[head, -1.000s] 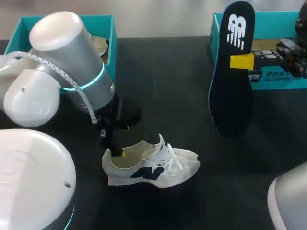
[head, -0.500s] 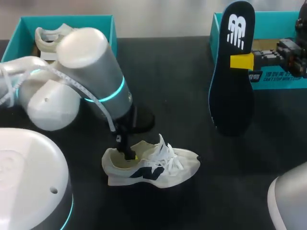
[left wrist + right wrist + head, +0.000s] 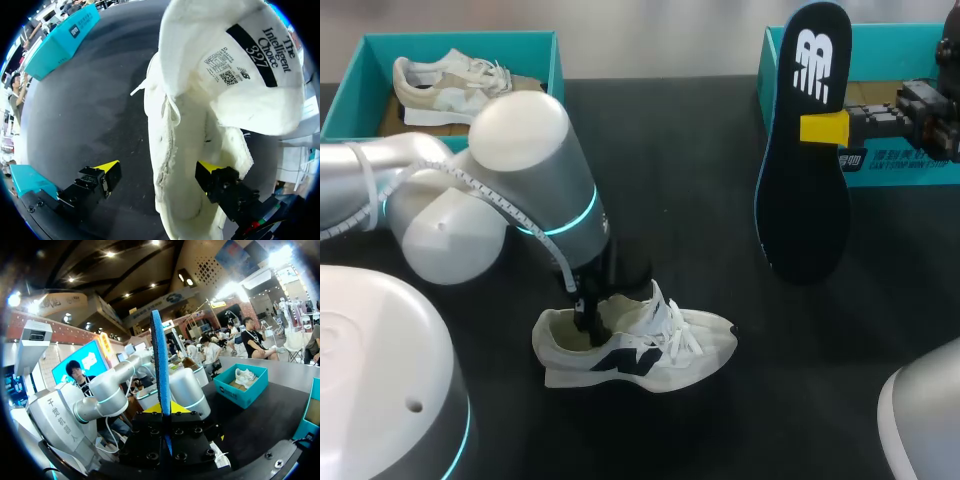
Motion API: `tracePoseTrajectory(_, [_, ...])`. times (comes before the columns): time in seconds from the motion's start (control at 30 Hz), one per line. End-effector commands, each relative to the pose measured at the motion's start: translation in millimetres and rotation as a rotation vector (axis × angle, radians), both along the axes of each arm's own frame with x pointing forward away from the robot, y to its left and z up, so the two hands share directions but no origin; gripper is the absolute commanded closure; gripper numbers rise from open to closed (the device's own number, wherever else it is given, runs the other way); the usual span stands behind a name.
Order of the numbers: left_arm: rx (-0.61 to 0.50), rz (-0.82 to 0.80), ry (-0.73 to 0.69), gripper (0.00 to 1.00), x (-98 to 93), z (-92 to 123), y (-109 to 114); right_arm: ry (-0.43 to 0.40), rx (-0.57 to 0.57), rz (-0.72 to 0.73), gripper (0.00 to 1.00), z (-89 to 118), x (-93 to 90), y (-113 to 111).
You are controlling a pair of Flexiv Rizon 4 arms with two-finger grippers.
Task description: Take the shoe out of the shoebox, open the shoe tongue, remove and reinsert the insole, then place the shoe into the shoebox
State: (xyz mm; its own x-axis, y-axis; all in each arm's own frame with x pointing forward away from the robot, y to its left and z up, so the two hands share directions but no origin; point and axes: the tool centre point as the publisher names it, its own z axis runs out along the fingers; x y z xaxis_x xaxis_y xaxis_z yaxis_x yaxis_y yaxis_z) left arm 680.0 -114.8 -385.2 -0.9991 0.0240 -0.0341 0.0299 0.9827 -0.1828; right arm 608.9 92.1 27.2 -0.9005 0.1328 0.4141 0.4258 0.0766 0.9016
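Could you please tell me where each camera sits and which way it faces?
Head view: fixed above and behind, looking down on the table; left arm at the shoe, right gripper holding the insole.
Left wrist view: on the left wrist, looking down into the shoe; left gripper open, one finger inside.
Right wrist view: on the right wrist, looking across the table along the insole its gripper clamps.
Shared: head and left wrist views both show the shoe.

Black table point(image 3: 700, 150): white sneaker point(image 3: 660, 352) upright on sole, near front middle, toe toward right. Teal shoebox point(image 3: 542, 60) at far left corner. Second teal box point(image 3: 910, 168) at far right, well apart from sneaker.
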Motion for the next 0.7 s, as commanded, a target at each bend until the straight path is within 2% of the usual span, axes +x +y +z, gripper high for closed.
tracePoseTrajectory(0.03, [0.006, 0.0, 0.002, 0.11, -0.8, -8.1, -6.2, 0.001, -0.002, 0.005, 1.0, 0.9, 4.3, 2.7])
tracePoseTrajectory(0.13, [0.009, -0.004, 0.006, 0.12, -2.4, -11.0, -7.2, 0.001, -0.002, 0.005, 1.0, 0.9, 4.3, 2.7])
tracePoseTrajectory(0.2, [0.013, -0.003, 0.006, 0.17, -2.4, -12.2, -7.8, 0.001, -0.002, 0.005, 1.0, 0.9, 4.3, 2.7])
tracePoseTrajectory(0.23, [0.013, -0.002, 0.007, 0.3, -2.4, -12.4, -7.9, 0.001, -0.002, 0.005, 1.0, 0.9, 4.3, 2.7])
tracePoseTrajectory(0.27, [0.013, -0.002, 0.007, 0.48, -2.4, -12.4, -8.0, 0.001, -0.002, 0.005, 1.0, 0.9, 4.3, 2.7])
tracePoseTrajectory(0.4, [0.02, 0.002, 0.004, 0.75, -2.4, -11.1, -8.1, 0.001, -0.002, 0.005, 1.0, 0.9, 4.3, 2.7])
tracePoseTrajectory(0.47, [0.028, 0.008, 0.004, 0.84, -1.4, -10.5, -7.8, 0.001, -0.002, 0.005, 1.0, 0.9, 4.3, 2.7])
tracePoseTrajectory(0.53, [0.031, 0.013, 0.005, 1.0, -0.1, -10.8, -7.5, 0.001, -0.002, 0.005, 1.0, 0.9, 4.3, 2.7])
tracePoseTrajectory(0.7, [0.031, 0.016, 0.01, 1.0, 0.0, -11.0, -5.7, 0.001, -0.002, 0.005, 1.0, 0.9, 4.3, 2.7])
